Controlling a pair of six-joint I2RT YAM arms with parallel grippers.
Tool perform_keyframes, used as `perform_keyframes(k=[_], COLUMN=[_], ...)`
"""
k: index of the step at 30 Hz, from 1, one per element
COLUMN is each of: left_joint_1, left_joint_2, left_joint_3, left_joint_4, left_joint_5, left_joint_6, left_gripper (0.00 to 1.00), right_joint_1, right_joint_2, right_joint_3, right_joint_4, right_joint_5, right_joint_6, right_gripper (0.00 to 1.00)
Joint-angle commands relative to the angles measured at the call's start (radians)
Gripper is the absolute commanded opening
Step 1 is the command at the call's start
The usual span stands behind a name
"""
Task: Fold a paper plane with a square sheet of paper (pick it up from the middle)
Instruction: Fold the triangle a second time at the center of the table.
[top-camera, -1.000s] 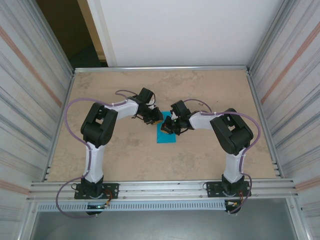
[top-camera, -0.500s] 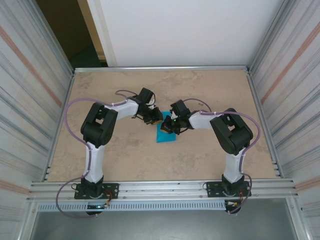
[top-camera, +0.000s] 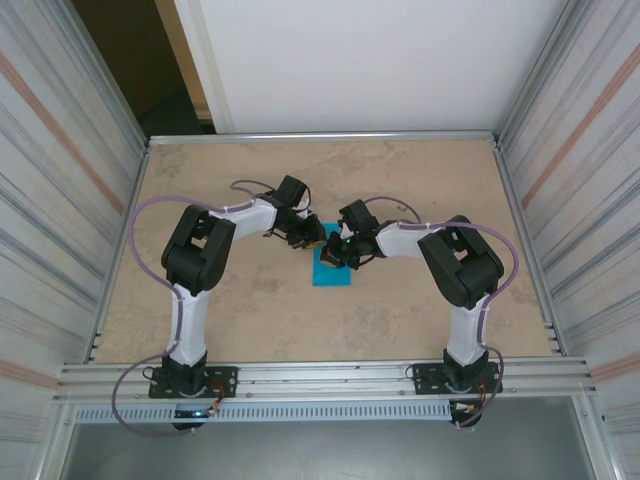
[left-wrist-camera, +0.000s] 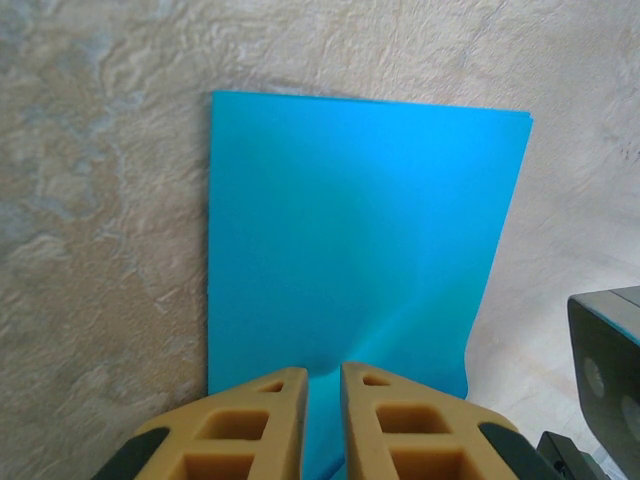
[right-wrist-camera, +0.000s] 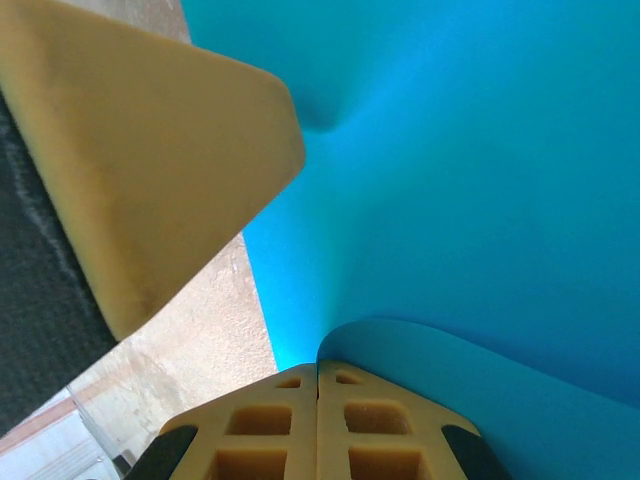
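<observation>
Right end effector pinches blue paper (left-wrist-camera: 360, 230).

The sheet of paper (top-camera: 333, 270) is thin, matte and plain turquoise-blue. It lies near the middle of the counter, well away from every edge. From the left wrist it (left-wrist-camera: 360, 240) reads as an upright rectangle, taller than wide, with straight sides and sharp corners. At one far corner two edges sit almost on top of each other, as if two layers are stacked. Most of it lies flat. A shallow pucker fans out where the fingers (left-wrist-camera: 270, 410) of the left gripper (left-wrist-camera: 323, 372) meet it. At the tips of the right gripper (right-wrist-camera: 318, 372), one edge of the sheet (right-wrist-camera: 470, 180) lifts off in a smooth curl.
</observation>
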Motion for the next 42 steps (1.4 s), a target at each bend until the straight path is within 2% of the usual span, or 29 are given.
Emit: perform_keyframes(k=[1, 42], left_joint_1=[0.005, 0.004], left_joint_2=[0.031, 0.018], left_joint_3=[-0.022, -0.015], left_joint_4=[-0.045, -0.059], left_joint_5=[-0.012, -0.048], left_joint_6=[0.011, -0.008], left_gripper=[0.17, 0.17], right_joint_1=[0.010, 0.013], right_joint_2=[0.026, -0.010], right_joint_3=[0.020, -0.023], right_joint_4=[-0.034, -0.082], right_joint_5=[-0.012, 0.058], right_joint_6=[-0.022, 0.007], right_gripper=[0.00, 0.00])
